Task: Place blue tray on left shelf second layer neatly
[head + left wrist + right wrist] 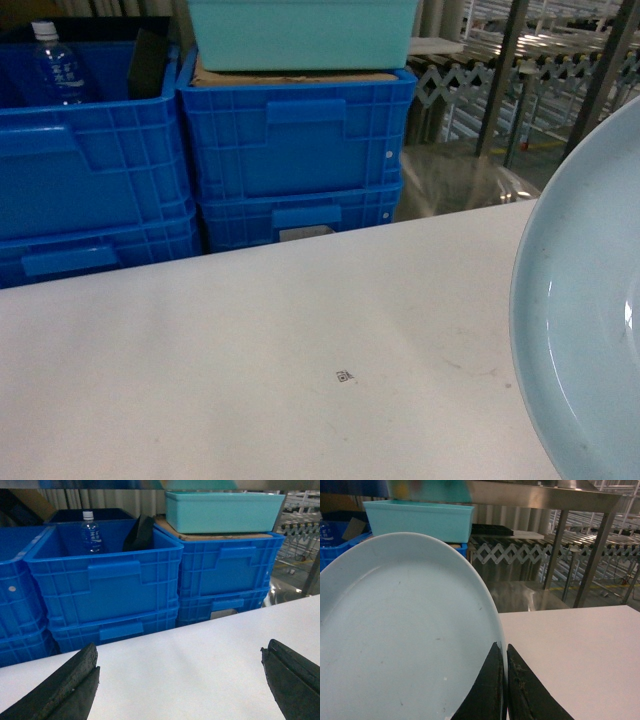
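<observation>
The white table (300, 330) is spanning the foreground, and behind it the dark-blue ribbed crates (295, 150) are standing in stacked pairs, the right stack carrying a teal tub (300, 30) on a cardboard sheet. A stainless-steel rack (560, 500) is standing beyond the table's far right edge; which tier counts as the left shelf second layer cannot be determined from here. The blue tray (405, 640) is being carried clear of the table at the right side, tilted up on edge, probably so it can travel to the rack. The right gripper (503, 690) is pinching the tray's rim between nearly closed fingers. The left gripper (180, 680) is hovering over the table, spread wide and gripping nothing. A water bottle (90, 530) is standing in the left crate.
</observation>
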You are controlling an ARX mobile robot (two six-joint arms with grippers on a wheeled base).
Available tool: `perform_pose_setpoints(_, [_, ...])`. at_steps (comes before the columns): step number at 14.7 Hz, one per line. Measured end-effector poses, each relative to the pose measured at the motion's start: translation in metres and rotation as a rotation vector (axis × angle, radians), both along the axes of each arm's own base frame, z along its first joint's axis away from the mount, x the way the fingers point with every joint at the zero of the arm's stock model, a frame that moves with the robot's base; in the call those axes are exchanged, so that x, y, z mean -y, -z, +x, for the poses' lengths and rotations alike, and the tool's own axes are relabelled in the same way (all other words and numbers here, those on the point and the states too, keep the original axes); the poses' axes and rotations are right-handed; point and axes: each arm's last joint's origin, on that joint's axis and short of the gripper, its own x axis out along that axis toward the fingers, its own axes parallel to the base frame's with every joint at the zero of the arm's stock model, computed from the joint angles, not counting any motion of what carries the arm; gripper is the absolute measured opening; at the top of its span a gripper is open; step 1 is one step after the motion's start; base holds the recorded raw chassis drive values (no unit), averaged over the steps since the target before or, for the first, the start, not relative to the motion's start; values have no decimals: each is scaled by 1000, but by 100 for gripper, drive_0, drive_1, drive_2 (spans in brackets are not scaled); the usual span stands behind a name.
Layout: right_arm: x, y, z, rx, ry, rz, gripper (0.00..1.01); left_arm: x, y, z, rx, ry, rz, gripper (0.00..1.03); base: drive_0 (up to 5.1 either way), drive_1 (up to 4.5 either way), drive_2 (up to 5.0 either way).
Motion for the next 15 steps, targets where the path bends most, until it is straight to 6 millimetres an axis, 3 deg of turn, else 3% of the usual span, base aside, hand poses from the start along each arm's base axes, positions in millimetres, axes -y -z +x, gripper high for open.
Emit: perform_pose_setpoints(15, [0,0,0,0,0,0,2,0,0,0,0,0,0,98,-159,-159,-159])
